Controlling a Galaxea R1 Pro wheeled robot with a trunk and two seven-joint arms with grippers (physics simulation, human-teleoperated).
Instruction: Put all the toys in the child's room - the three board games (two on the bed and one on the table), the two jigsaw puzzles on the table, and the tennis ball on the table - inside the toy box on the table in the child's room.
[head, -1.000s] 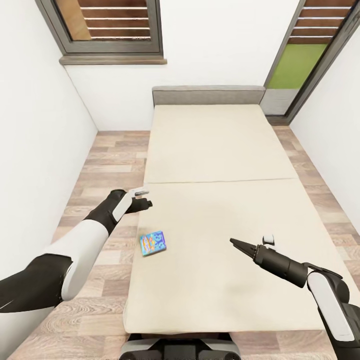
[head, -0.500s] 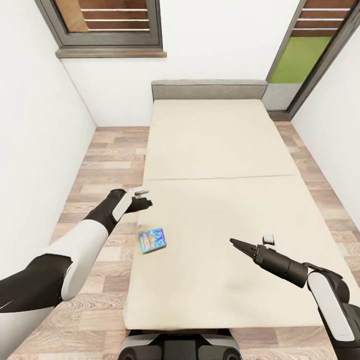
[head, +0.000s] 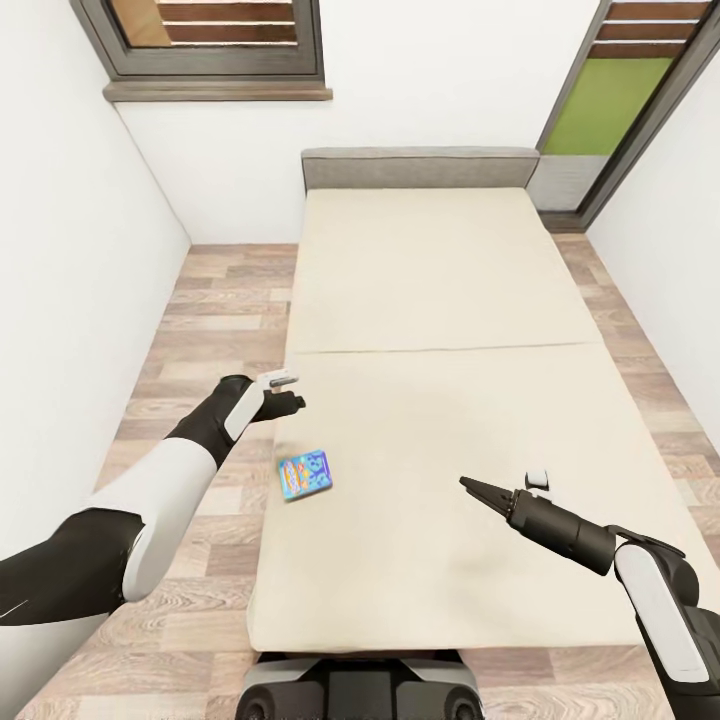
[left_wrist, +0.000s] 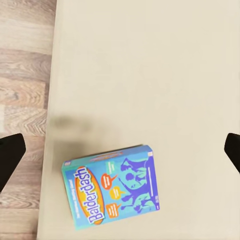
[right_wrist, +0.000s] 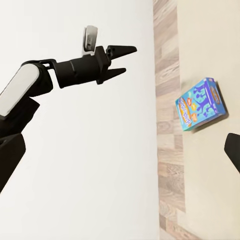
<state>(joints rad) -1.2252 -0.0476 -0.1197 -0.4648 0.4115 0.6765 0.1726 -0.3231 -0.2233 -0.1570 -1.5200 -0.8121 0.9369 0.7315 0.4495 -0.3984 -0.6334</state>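
Beige bed (head: 440, 300), blue board game (head: 305, 473) beneath open left claw (head: 293, 402)

Grey-framed window (head: 215, 40), wood-plank floor (head: 225, 300)

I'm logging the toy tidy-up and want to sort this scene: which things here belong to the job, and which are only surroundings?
Belong to the job:
- blue Balderdash board game, lying flat near the mattress edge
- bed it lies on
- left gripper, open, above the box
- right gripper

Just surroundings:
- window
- wood-plank floor
- white wall
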